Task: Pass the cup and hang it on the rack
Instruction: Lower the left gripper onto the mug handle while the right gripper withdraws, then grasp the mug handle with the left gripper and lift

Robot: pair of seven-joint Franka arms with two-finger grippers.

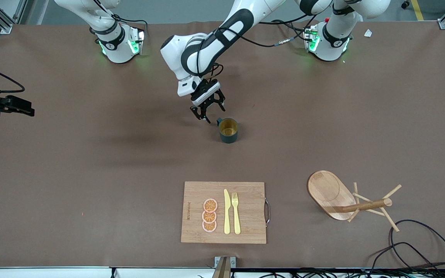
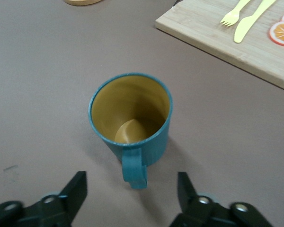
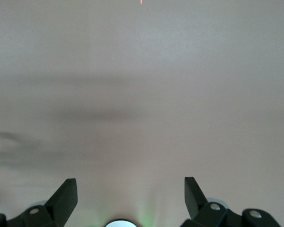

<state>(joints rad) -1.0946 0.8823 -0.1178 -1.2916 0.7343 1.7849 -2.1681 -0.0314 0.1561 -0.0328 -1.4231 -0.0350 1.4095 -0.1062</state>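
The teal-green cup point(image 1: 228, 131) stands upright on the brown table near the middle, with its yellow inside showing. Its handle point(image 2: 134, 170) points at my left gripper point(image 1: 209, 112), which is low beside the cup, open and empty. In the left wrist view the cup point(image 2: 132, 118) fills the middle and the handle's end lies between the left gripper's point(image 2: 131, 182) spread fingers without touching them. The wooden rack point(image 1: 332, 193) rests on its oval base, nearer the front camera and toward the left arm's end. My right gripper point(image 1: 25, 110) waits open over bare table at the right arm's end, also in its wrist view point(image 3: 130, 182).
A bamboo cutting board point(image 1: 245, 216) lies near the front edge with a yellow knife point(image 1: 226, 212), a yellow fork point(image 1: 236, 212) and orange slices point(image 1: 209, 215); it also shows in the left wrist view point(image 2: 203, 23). Black cables point(image 1: 411, 247) lie near the rack.
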